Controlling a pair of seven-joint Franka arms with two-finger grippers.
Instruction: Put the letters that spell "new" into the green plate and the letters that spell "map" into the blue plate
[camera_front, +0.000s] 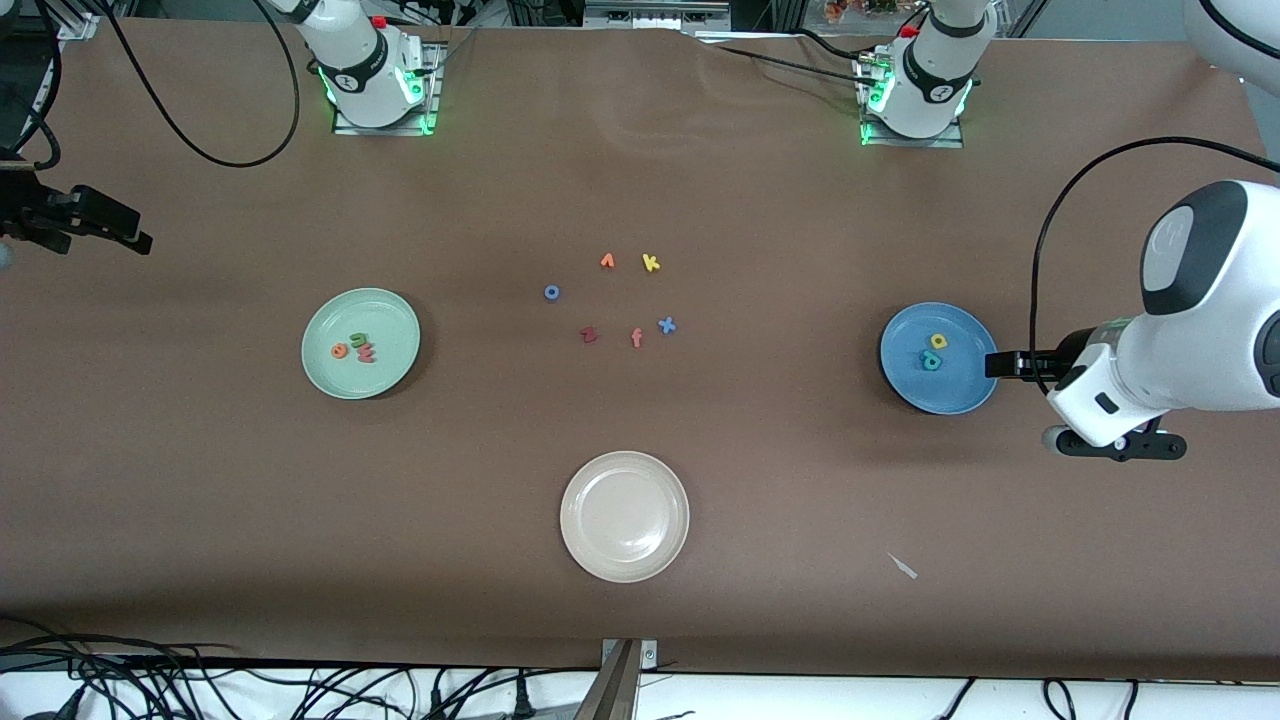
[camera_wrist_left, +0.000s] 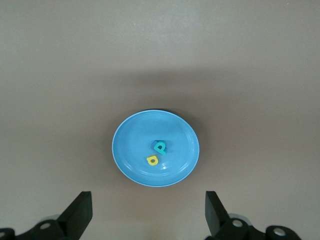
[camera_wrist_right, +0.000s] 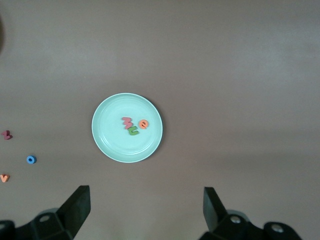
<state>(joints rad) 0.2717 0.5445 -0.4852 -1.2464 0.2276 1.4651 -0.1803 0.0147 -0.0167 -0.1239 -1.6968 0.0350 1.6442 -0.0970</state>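
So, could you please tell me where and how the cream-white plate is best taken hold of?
Probably by its raised rim: the cream-white plate lies flat and is much wider than open fingers. Come from above with one finger inside the rim and one outside, on the edge toward the robots' bases, nothing lying close by.

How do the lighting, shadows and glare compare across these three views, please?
Front view: even overhead light, soft glare on the cream plate, a shadow beside the blue plate. Left wrist view: a sheen on the blue plate's rim, a faint shadow band on the table. Right wrist view: the green plate evenly lit.
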